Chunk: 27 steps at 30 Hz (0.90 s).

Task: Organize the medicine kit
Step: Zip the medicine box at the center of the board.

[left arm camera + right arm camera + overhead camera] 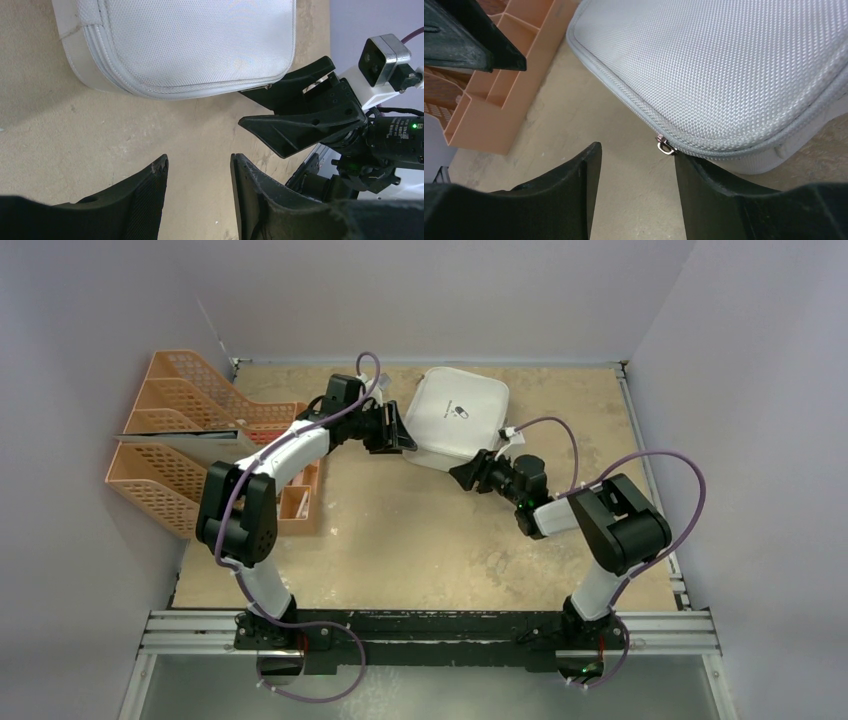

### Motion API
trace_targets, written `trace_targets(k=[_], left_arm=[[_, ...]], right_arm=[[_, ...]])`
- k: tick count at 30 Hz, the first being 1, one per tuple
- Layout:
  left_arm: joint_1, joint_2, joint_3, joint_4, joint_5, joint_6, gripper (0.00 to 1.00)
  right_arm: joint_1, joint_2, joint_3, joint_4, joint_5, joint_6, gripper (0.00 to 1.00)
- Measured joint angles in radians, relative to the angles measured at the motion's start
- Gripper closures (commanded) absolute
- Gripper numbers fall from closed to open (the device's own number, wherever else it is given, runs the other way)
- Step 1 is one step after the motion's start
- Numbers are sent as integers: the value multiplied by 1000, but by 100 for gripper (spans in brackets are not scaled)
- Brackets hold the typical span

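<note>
Medicine kit [458, 420]: sits closed at the far centre of the table [420, 550], lid up, small dark logo on top, both arms reaching to its near side.

Handling (judgement): woven soft-shell, so likely light, semi-stiff, gives a bit under pressure, not fragile. The textured fabric should not be slippery. It looks too broad for the jaws to span, so take hold at the rim or a corner. Opening it means gripping the small metal zip pull [665, 147], which hangs at the near rim on the zip line. The pull is tiny and may slip. The case will probably slide on the table unless the other arm pins it.

Right gripper [462, 475]: nearer one, released, jaws apart at a moderate gap, nothing between them. In the right wrist view one finger tip is right at the kit's near rim just beside the zip pull. Touching or a hair apart, cannot tell. The left wrist view shows its upper finger tucked against the kit's edge.

Left gripper [400, 430]: a little further, at the kit's left side, also released, gap moderate, holding nothing, near the kit but not touching.

Orange trays [170, 440] at far left, well apart from the kit.
</note>
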Motion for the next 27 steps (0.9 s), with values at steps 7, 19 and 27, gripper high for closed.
trace_targets(k=[7,19,27], left_arm=[[0,0,-1,0,-3,0,53],[0,0,-11,0,-6,0,53],[0,-3,-43,18,-29,-18,53]], right_arm=[[0,6,-21,95,3,24,51],[2,44,-24,140,133,74,81],[1,48,-24,136,168,81,100]])
